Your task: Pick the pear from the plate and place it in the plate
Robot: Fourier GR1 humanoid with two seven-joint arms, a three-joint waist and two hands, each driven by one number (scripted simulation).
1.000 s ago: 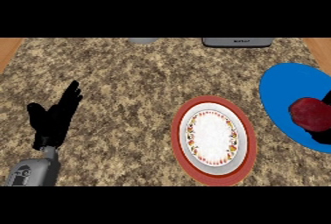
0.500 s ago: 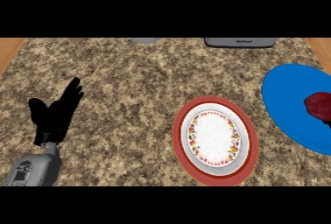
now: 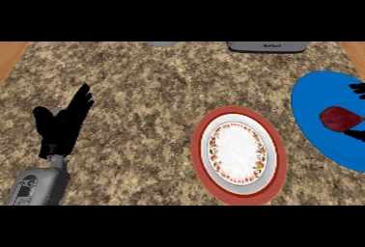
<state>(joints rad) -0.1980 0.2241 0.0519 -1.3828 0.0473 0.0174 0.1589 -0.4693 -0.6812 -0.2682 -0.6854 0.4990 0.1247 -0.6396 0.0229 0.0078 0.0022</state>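
Note:
A dark red pear [image 3: 339, 117] lies on the blue plate [image 3: 314, 103] at the right edge. Only fingertips of my right hand [image 3: 357, 89] show there. One tip is above the pear and another [image 3: 354, 134] just below it, spread apart with the pear between them; the rest of the hand is cut off by the edge. A white plate with a red rim [image 3: 239, 154] sits at centre right with nothing on it. My left hand [image 3: 63, 125] rests open at the left, fingers pointing up and away from both plates.
A grey appliance [image 3: 267, 47] stands at the counter's far edge, with a grey round object [image 3: 163, 44] to its left. Wooden strips [image 3: 10, 58] border the speckled stone top at both sides.
The right hand's dark shape under the pear has shifted; its fingertips now show above and below the pear. The left hand has barely moved.

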